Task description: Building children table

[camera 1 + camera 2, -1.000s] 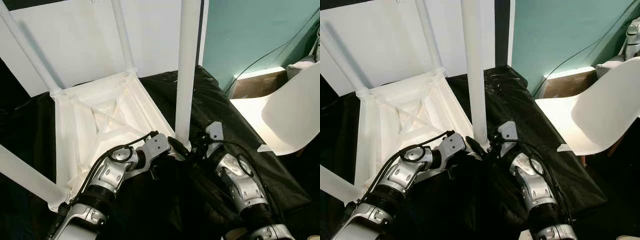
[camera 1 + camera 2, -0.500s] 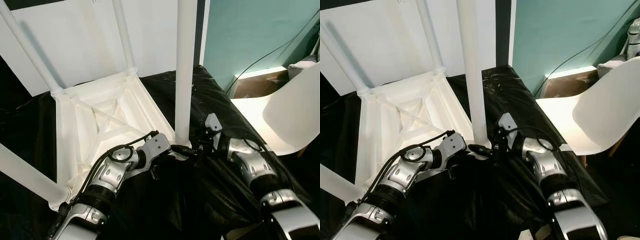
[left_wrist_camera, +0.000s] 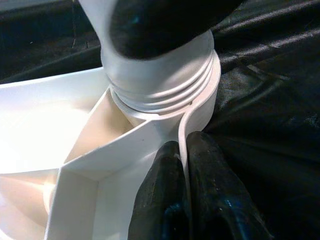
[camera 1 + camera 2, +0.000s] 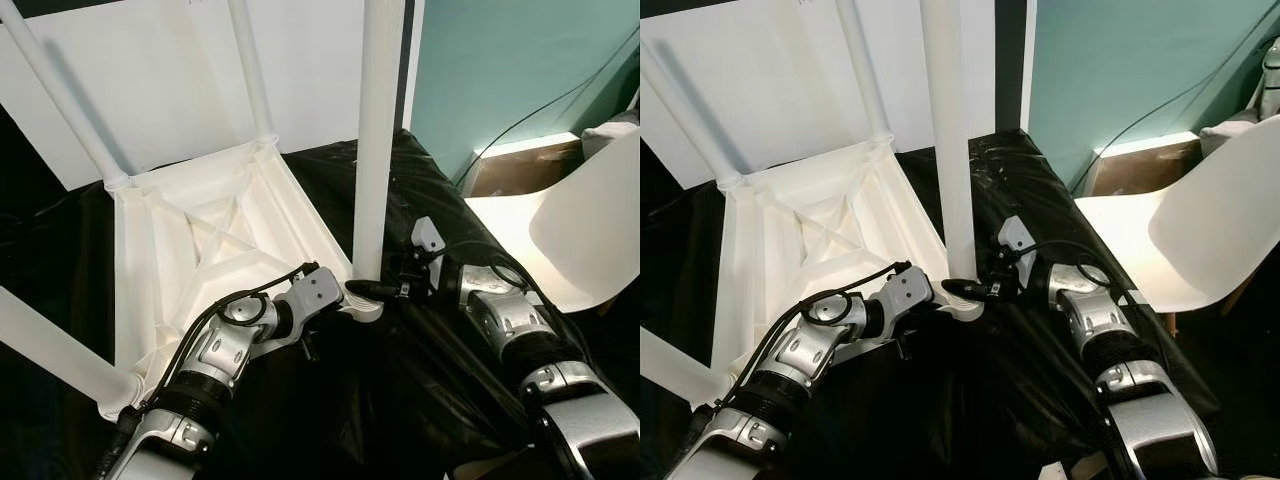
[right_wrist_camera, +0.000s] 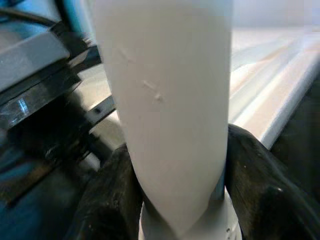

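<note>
A white plastic children's table (image 4: 190, 255) lies upside down on a black sheet, ribbed underside up, with legs standing at its corners. The nearest leg (image 4: 378, 130) rises upright from the near right corner socket (image 3: 165, 90), whose threads show. My right gripper (image 4: 368, 289) is shut around the base of this leg (image 5: 170, 100), one finger on each side. My left gripper (image 3: 181, 165) is shut on the thin table rim (image 3: 197, 117) just beside that socket.
A white moulded chair (image 4: 580, 225) stands at the right, close to my right arm. A white wall panel (image 4: 170, 80) stands behind the table and a teal wall (image 4: 500, 60) is at the right, with a black cable. The black sheet (image 4: 400, 420) covers the surface.
My right arm has swung outward to the right while its gripper stays at the leg's base. The left gripper keeps its hold on the rim.
</note>
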`<state>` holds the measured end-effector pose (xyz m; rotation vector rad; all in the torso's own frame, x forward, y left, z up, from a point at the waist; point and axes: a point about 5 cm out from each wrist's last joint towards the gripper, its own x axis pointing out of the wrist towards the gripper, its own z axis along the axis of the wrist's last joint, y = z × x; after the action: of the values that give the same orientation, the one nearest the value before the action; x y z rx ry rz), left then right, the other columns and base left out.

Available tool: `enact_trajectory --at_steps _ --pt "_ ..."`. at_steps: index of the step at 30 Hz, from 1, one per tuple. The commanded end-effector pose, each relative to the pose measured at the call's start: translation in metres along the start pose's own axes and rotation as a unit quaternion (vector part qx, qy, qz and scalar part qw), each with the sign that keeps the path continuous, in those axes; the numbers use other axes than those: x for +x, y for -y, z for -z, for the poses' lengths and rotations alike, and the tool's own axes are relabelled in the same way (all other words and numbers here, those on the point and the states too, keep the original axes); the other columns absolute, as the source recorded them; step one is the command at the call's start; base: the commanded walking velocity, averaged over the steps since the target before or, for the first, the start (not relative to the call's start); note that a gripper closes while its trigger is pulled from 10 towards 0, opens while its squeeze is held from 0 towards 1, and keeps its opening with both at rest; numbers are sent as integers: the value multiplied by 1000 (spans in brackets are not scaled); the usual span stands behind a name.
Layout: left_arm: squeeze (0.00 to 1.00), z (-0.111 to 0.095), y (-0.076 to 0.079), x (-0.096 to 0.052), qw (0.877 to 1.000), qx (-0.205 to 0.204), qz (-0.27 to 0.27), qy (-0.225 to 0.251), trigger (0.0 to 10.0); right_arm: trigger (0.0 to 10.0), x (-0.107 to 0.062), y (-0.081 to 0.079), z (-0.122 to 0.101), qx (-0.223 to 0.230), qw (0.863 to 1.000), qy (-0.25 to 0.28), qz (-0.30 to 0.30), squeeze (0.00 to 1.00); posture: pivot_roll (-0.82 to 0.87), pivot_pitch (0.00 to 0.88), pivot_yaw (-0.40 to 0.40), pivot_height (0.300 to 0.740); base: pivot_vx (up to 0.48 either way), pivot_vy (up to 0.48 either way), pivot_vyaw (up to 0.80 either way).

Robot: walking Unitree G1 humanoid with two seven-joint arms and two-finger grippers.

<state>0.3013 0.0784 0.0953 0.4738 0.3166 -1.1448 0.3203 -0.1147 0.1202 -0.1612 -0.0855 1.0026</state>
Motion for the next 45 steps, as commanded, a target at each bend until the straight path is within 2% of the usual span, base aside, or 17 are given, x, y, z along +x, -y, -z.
enact_trajectory --at_steps 1,3,9,13,14,16,17,18,23,24,27,30,38,39,40,41,45 --pt "0 42 30 9 995 -80 30 -47 10000 0 4 -7 6 11 996 9 92 0 29 0 2 740 0 0 0" --pt "0 42 30 9 995 -80 32 -47 10000 0 2 -10 -3 27 981 68 179 0 25 0 7 740 0 0 0" --pt "0 43 30 9 995 -78 35 -50 10000 0 1 -9 -9 43 967 116 222 0 23 0 11 740 0 0 0" --pt "0 42 30 9 995 -76 35 -51 10000 0 4 -14 -8 45 963 124 235 0 28 0 8 740 0 0 0" --pt "0 42 29 9 995 -76 35 -50 10000 7059 9 -20 -7 51 968 120 216 0 29 0 8 740 0 0 0" --pt "0 42 29 9 995 -76 35 -50 10000 7059 9 -20 -7 51 968 120 216 0 29 0 8 740 0 0 0" --pt "0 42 29 9 995 -76 34 -50 10000 10000 12 -25 -7 58 972 115 196 0 27 0 9 740 0 0 0" --pt "0 43 29 9 995 -76 34 -51 10000 10000 14 -29 -7 72 978 113 157 1000 23 0 10 740 0 0 0" --pt "0 43 29 9 995 -76 34 -51 10000 10000 13 -31 -4 81 990 84 82 1000 20 0 10 740 0 0 0" --pt "0 43 29 9 995 -76 34 -50 10000 10000 11 -28 -4 72 994 73 44 0 19 0 10 740 0 0 0" --pt "0 42 30 10 995 -77 35 -49 10000 10000 8 -24 -5 62 996 63 12 0 17 0 10 740 0 0 0" --pt "0 42 32 12 995 -78 37 -47 10000 10000 4 -14 -4 36 995 17 -95 0 12 0 12 740 0 0 0" --pt "0 42 31 11 995 -79 34 -47 10000 10000 6 0 -7 13 989 -31 -145 0 21 0 7 740 0 0 0" --pt "0 42 31 10 995 -80 34 -47 10000 1255 5 4 -8 6 988 -38 -151 0 27 0 5 740 0 0 0" --pt "0 42 31 10 995 -80 34 -47 10000 1255 5 4 -8 6 988 -38 -151 0 27 0 5 740 0 0 0" --pt "0 43 31 10 995 -81 33 -48 10000 0 4 8 -10 4 986 -44 -162 0 27 0 5 740 0 0 0" --pt "0 44 31 9 995 -82 32 -49 10000 0 1 17 -11 -3 981 -61 -181 0 29 0 9 740 0 0 0"
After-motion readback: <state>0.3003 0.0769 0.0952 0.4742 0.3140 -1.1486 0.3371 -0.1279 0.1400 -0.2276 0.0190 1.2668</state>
